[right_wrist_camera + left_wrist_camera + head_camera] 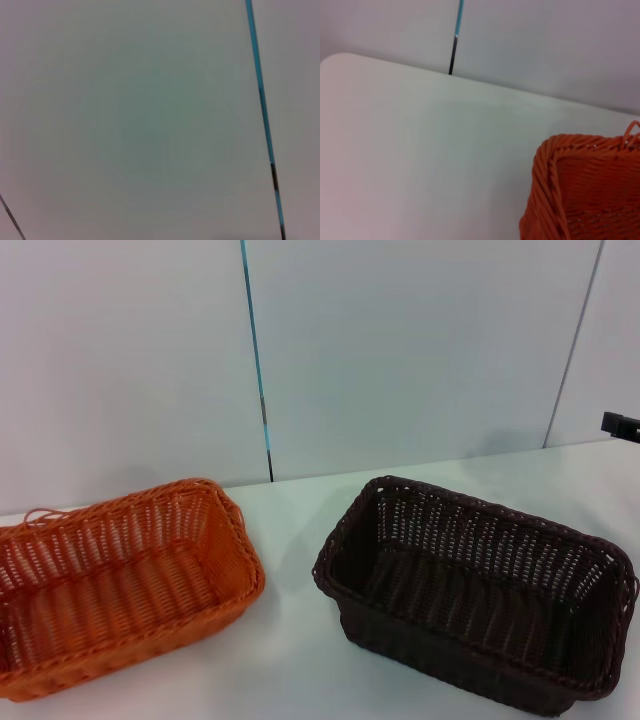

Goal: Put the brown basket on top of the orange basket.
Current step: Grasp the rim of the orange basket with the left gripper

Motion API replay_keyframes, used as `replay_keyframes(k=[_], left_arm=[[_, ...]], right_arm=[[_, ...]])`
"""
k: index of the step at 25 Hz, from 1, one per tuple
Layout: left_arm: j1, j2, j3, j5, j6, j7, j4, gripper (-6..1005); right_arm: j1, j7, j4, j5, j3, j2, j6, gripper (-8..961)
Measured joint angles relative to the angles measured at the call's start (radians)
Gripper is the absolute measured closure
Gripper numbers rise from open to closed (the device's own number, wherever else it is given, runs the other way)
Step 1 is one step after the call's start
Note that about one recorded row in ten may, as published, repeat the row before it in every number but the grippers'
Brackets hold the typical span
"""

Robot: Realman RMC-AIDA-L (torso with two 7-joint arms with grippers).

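In the head view, the bright orange rectangular woven basket (120,580) sat at the lower left of the frame on the white table (300,660), its left end cut off by the frame edge. A loose orange strand (42,514) curled up from its far left corner. The dark chocolate-brown rectangular woven basket (480,590) stood at the lower right, apart from the orange one with a strip of bare table between them. Its nearest corner lay just inside the bottom of the frame, and its dim interior made the weave on the floor hard to read. Both baskets stood upright and empty, side by side, neither stacked on the other.

A small dark object (620,424) poked in at the right edge, too little of it showing to identify. Behind the table rose pale wall panels (420,350) split by a thin blue-and-black seam (256,360).

The left wrist view caught only one braided corner of the orange basket (585,190) at the lower right, with bare table beyond. The right wrist view showed nothing but blurred wall and the blue seam (260,100). Neither gripper appeared in any view, so whether their fingers were spread or closed could not be told.
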Motion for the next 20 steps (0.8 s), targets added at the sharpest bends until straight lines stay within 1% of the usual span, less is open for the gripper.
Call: replay_keyframes(k=[5,6,8,12,13,14,20], left_arm=[[-0.007,0.004,-0.031,-0.007,-0.032,-0.011,-0.027,828],[-0.007,0.009,-0.045,-0.018,-0.046,-0.011,-0.036,830],[-0.007,0.011,-0.051,-0.025,-0.051,-0.011,-0.039,831],[-0.008,0.032,-0.077,-0.078,-0.083,-0.011,-0.046,832],[-0.008,0.032,-0.077,-0.078,-0.083,-0.011,-0.046,833],[-0.007,0.04,-0.084,-0.1,-0.093,-0.009,-0.048,833],[-0.002,0.048,-0.087,-0.129,-0.105,-0.009,-0.068,835]], right_arm=[[0.0,0.0,0.0,0.0,0.001,0.0,-0.005,187],[0.0,0.0,0.0,0.0,0.001,0.0,-0.006,187],[0.001,0.0,0.0,0.0,0.002,0.0,-0.008,188],[0.004,0.0,0.0,0.0,0.002,-0.001,-0.009,188],[0.004,0.0,0.0,0.0,0.002,-0.001,-0.009,188],[0.004,0.0,0.0,0.0,0.002,-0.002,-0.009,188],[0.004,0.0,0.0,0.0,0.002,-0.002,-0.01,188]])
